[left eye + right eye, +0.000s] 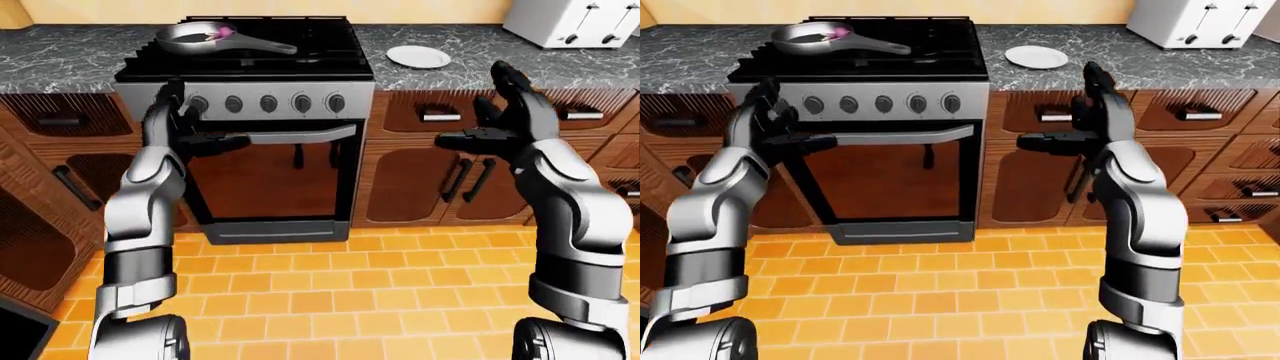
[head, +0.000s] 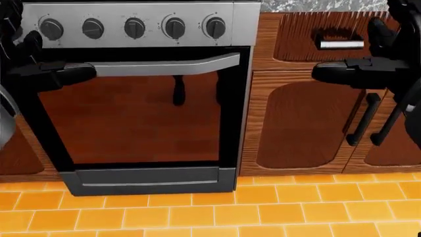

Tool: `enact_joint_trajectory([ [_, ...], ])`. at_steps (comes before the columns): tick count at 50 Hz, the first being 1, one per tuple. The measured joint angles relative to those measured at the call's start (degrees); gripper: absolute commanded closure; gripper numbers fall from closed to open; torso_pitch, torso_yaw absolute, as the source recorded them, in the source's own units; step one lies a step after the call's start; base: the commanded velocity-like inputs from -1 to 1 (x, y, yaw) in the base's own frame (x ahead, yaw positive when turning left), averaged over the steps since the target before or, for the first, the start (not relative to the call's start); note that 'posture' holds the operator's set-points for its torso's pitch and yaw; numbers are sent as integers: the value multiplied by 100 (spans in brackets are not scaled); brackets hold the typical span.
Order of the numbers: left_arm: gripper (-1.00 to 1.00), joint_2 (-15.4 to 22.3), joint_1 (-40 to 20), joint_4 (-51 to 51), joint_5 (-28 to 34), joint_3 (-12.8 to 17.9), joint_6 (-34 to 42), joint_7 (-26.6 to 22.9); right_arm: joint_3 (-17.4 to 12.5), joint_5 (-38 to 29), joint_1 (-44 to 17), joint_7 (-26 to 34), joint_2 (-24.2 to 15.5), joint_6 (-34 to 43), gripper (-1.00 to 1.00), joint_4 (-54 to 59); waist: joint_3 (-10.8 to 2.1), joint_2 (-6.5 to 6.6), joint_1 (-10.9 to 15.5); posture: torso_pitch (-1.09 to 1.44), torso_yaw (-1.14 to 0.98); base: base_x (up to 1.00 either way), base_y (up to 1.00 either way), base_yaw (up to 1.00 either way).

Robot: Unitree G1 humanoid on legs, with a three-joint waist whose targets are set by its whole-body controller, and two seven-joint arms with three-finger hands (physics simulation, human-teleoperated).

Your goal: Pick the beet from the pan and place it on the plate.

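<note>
1. Orange tiled floor (image 1: pixel 330 292) runs up to the stove (image 1: pixel 270 180), whose dark oven door faces us.
2. Left hand (image 1: pixel 172 124) and right hand (image 1: pixel 505 120) are raised either side of the stove, fingers spread wide, holding nothing.
3. On the stove's top, the pan (image 1: pixel 200 37) holds the beet (image 1: pixel 222 31).
4. Right of the stove, the plate (image 1: pixel 418 56) lies on the marble desk (image 1: pixel 470 45), a toaster (image 1: pixel 570 22) beyond.
</note>
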Motion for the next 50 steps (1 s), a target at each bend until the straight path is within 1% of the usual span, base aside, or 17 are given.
enact_joint_trajectory([
  [4, -100, 201, -262, 261, -44, 36, -1, 33, 6, 175, -174, 9, -108, 95, -100, 63, 7, 12, -4, 0, 0, 0, 0, 0],
  [9, -100, 274, -436, 374, -107, 11, 53, 41, 12, 359, -472, 74, -331, 236, -100, 255, 31, 12, 5, 0, 0, 0, 0, 0],
  [13, -100, 372, -727, 627, -155, -17, 139, 28, 2, 465, -760, 110, -506, 323, -100, 448, 57, -5, 1, 0, 0, 0, 0, 0],
  [20, -100, 509, -1183, 955, -168, -24, 74, 10, 23, 543, -1134, 199, -730, 289, -100, 873, 67, -10, -1, 0, 0, 0, 0, 0],
  [23, -100, 582, -1348, 1144, -174, -7, 19, 48, -22, 582, -1344, 197, -870, 288, -100, 1102, 83, -7, 0, 0, 0, 0, 0, 0],
  [28, -100, 695, -1592, 1304, -290, 36, 73, 96, -72, 648, -1516, 127, -1016, 229, -100, 1225, 104, -14, 0, 0, 0, 0, 0, 0],
  [31, -100, 777, -1632, 1249, -339, 8, 84, 73, -113, 769, -1614, 61, -1120, 285, -100, 1182, 108, -11, 1, 0, 0, 0, 0, 0],
  [42, -100, 956, -1684, 607, -647, 132, 515, 215, -282, 1353, -1867, -292, -1580, 755, -100, 624, 146, -23, 12, 0, 0, 0, 0, 0],
  [46, -100, 1028, -1741, 522, -770, 149, 607, 290, -276, 1583, -1904, -415, -1655, 855, -100, 408, 146, -38, 3, 0, 0, 0, 0, 0],
  [50, -100, 1070, -1757, 439, -857, 162, 657, 356, -257, 1715, -1897, -489, -1670, 820, -100, 474, 151, -43, 8, 0, 0, 0, 0, 0],
])
